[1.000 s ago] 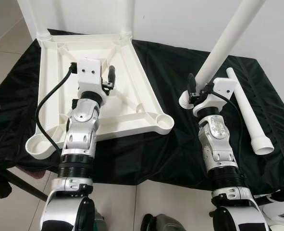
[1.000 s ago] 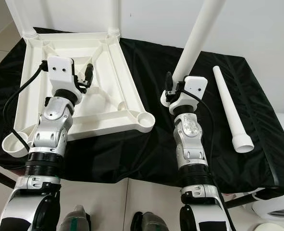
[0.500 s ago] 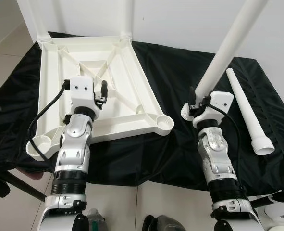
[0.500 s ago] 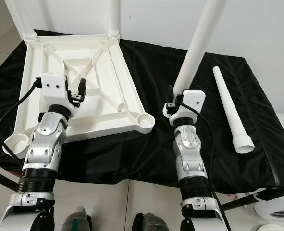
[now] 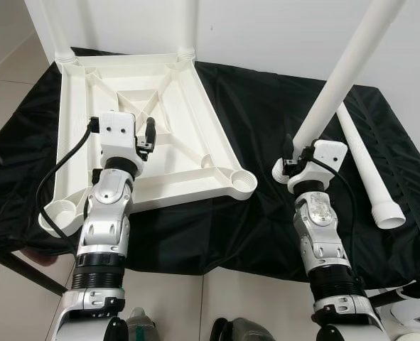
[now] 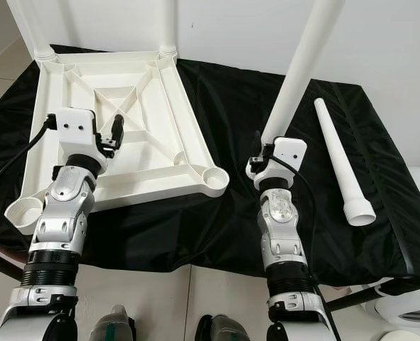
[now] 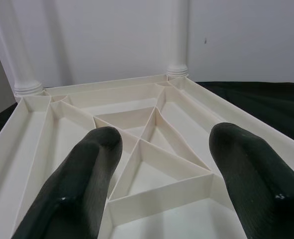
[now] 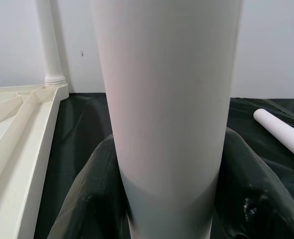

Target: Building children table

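The upside-down white tabletop (image 5: 160, 128) sits in the upper left of the frame on a black cloth (image 5: 266, 106). The left gripper (image 7: 161, 169) hovers over its ribbed underside, fingers spread with nothing between them. Right of centre, the right gripper (image 6: 261, 160) is clamped round a white table leg (image 6: 302, 71) that slants up. Another loose leg (image 6: 341, 163) lies at the right edge.
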You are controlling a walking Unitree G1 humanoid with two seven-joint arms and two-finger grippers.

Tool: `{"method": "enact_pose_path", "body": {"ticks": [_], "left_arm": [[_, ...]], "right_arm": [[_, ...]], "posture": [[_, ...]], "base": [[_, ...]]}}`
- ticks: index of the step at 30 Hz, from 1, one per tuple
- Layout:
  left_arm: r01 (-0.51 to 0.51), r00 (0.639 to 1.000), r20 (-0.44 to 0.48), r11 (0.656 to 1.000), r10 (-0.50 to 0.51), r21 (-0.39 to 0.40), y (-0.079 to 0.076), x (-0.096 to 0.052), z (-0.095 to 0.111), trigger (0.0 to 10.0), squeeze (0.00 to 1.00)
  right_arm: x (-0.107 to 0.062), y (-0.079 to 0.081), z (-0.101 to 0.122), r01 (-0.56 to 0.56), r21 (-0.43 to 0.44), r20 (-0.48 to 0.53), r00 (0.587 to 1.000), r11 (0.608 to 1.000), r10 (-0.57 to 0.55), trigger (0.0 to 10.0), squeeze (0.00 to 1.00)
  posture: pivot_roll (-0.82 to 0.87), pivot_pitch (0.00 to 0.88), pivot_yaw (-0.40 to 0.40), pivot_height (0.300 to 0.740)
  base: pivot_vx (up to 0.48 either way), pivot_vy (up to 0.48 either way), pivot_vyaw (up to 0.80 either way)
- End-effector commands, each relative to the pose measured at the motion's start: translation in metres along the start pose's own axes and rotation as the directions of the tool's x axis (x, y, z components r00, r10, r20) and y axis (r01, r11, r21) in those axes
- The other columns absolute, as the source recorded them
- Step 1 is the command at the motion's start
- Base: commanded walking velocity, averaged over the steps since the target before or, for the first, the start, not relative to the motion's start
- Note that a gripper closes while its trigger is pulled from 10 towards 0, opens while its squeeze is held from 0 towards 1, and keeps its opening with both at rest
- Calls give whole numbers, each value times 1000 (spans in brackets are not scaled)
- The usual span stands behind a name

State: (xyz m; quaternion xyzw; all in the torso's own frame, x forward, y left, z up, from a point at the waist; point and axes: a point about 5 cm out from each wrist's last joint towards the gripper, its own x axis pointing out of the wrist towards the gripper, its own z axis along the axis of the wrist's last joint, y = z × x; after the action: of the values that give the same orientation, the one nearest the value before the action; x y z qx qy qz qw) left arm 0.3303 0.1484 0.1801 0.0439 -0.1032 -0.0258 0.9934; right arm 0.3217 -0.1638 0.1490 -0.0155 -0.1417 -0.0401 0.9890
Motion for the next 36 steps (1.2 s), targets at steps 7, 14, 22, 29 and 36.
{"method": "enact_pose_path", "body": {"ticks": [7,14,22,29,36], "left_arm": [[22,1000,-12,999,-22,-43,-5,-12,-4,10000,0],[67,997,-26,996,-69,-51,-9,-24,-9,10000,0],[57,998,-20,998,-57,-40,-6,-32,-4,10000,0],[53,998,-13,997,-53,-48,-5,-35,-1,10000,0],[68,997,-27,997,-69,-32,-7,-43,-4,10000,0]], "right_arm": [[-13,11,-3,-70,-5,-1,998,998,70,10000,0],[-24,1,-4,-101,-35,-2,995,994,101,10000,0],[-28,-4,4,-79,-55,23,996,995,81,10000,0],[-31,-9,6,-61,-60,21,998,996,62,10000,0],[-34,-10,7,-59,-58,21,998,997,60,10000,0]], "posture": [[71,0,-57,740],[57,0,-54,740],[48,3,-58,740],[43,10,-59,740],[45,19,-60,740]], "base": [[0,0,0],[0,0,0],[0,0,0],[0,0,0],[0,0,0]]}}
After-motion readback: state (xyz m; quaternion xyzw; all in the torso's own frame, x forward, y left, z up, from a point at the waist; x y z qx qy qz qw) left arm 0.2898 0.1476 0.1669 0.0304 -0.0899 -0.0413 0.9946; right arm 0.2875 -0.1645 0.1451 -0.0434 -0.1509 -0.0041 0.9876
